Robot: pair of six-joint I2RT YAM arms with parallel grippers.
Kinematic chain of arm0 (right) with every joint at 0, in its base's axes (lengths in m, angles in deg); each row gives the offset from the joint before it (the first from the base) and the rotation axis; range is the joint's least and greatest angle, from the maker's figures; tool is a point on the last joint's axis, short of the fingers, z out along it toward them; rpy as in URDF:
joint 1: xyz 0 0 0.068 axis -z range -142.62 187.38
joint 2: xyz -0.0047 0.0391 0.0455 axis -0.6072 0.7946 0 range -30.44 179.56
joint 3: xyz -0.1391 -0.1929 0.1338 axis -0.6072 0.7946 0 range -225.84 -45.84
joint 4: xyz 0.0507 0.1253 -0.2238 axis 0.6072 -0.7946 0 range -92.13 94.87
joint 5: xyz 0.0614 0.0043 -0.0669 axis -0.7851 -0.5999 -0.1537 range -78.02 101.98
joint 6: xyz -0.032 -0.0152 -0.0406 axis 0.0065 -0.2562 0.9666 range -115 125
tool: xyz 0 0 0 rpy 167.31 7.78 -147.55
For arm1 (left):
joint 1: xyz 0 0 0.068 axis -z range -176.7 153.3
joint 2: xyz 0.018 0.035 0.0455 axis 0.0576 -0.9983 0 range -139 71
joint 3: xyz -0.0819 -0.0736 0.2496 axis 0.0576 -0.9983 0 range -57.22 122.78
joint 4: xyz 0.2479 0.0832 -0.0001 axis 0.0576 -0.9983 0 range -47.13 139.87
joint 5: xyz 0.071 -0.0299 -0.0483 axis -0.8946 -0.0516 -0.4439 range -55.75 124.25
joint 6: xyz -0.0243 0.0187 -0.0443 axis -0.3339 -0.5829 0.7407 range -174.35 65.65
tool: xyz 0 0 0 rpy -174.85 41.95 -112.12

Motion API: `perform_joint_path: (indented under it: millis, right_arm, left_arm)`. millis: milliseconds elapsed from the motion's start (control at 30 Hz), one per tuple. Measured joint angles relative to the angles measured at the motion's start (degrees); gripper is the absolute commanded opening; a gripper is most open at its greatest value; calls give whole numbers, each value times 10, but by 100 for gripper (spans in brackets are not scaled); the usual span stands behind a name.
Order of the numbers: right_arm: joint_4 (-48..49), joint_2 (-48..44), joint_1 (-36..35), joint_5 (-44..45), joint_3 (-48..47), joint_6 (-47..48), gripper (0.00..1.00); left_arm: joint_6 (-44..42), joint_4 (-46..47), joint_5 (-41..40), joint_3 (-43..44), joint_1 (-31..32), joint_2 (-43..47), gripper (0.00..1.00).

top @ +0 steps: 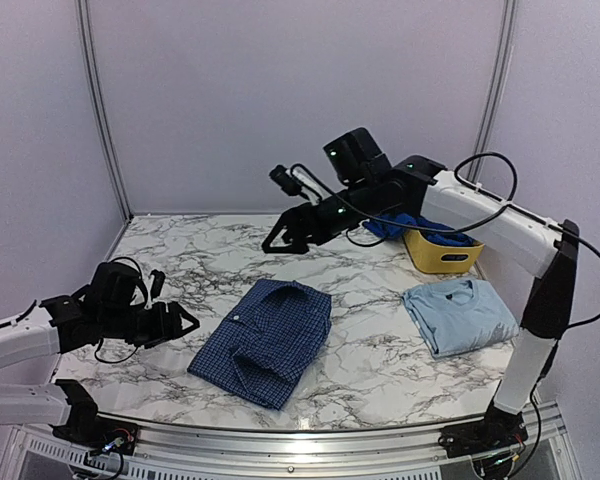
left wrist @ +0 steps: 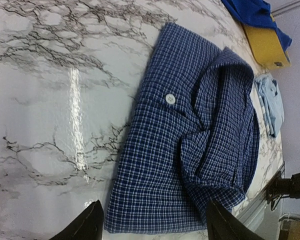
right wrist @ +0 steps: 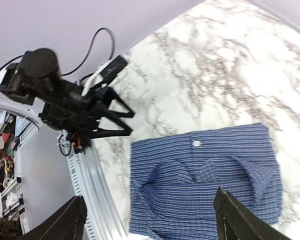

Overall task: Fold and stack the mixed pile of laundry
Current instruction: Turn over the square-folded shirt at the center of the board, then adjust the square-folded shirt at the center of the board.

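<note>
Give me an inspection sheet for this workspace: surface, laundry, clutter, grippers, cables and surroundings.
Surface: marble-pattern table, glossy, with glare streaks.
Job's things: checked shirt roughly folded mid-table, a loose ridge on top; pale blue T-shirt folded at the right, apart from it; royal-blue piece unfolded, spilling from the basket.
Clutter: yellow basket at the back right.
Grippers: left gripper open and empty, left of the checked shirt; right gripper open and empty, above the table behind that shirt.
Cables: black cable looping off the right arm, clear of the laundry.
Surroundings: plain pale walls; metal rail along the near edge.
</note>
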Motion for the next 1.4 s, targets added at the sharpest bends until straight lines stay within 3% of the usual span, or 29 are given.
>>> perform_joint_path:
  millis: [100, 233, 433, 600, 700, 800, 900, 967, 1000, 1100, 1200, 1400]
  right_arm:
    - [44, -18, 71, -16, 74, -11, 71]
    - [80, 60, 127, -22, 116, -18, 61]
    - [83, 187, 125, -25, 120, -15, 58]
    - [83, 187, 122, -30, 150, -7, 47]
    - [92, 150, 120, -44, 226, -13, 45]
    - [93, 81, 105, -64, 323, -38, 52]
    - [105, 11, 71, -90, 399, -76, 67]
    - [114, -28, 51, -105, 434, -102, 71]
    - [114, -42, 46, -109, 442, -111, 71]
    - [115, -90, 57, -106, 450, -132, 71]
    - [118, -148, 84, -91, 450, -135, 68]
    - [157, -215, 64, -107, 475, -162, 69]
  left_arm:
    - [2, 3, 5, -3, 36, -15, 47]
    - [0, 20, 11, -3, 82, -68, 30]
    - [-16, 29, 8, 10, 94, -179, 14]
    - [-42, 33, -5, 51, 82, -277, 5]
    - [-66, 39, -18, 90, 59, -324, 4]
    - [-91, 41, -28, 124, 32, -359, 14]
    - [-125, 39, -37, 177, 5, -403, 44]
    - [-155, 36, -45, 193, -2, -404, 63]
    - [-166, 35, -49, 194, -6, -394, 67]
    - [-198, 20, -55, 181, -7, -314, 70]
    - [-208, 17, -47, 152, -7, -178, 66]
    - [-138, 22, 21, 56, 22, 30, 65]
